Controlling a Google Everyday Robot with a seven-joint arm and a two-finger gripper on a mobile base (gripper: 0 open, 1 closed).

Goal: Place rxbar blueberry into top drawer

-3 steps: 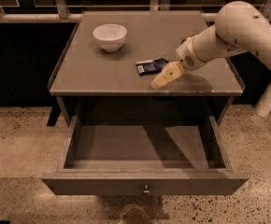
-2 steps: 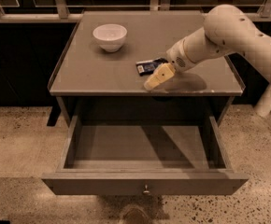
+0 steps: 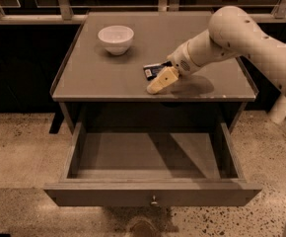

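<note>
Hand (image 3: 159, 83): at the end of the white arm (image 3: 232, 36), low over the front half of the counter (image 3: 96, 75), a little right of centre; its yellowish tip slants down toward the front-left edge.
Hand state: not pinching the bar, but cannot tell whether it is spread or pressed together; only one pale yellowish shape shows.
Rxbar blueberry (image 3: 152, 70): lying flat on the counter, dark wrapper with a white patch at its left end; it sits just behind the tip of the hand, and its right end is hidden by the wrist.
Contact: hand and bar are right beside each other; whether they touch cannot be told.
Top drawer (image 3: 98, 195): pulled well out toward the camera below the counter, open, its grey floor and side walls in view.
Knob (image 3: 154, 200): small and metal, at the centre of the drawer's flat front panel.
Bowl (image 3: 116, 38): white, upright, on the back-left part of the counter, well apart from bar and hand.
Arm: reaches in from the right edge, elbow high over the counter's back-right corner, forearm angled down to the left; its shadow falls on the counter just right of the hand.
Floor (image 3: 19, 147): speckled, pale, around and under the drawer.
</note>
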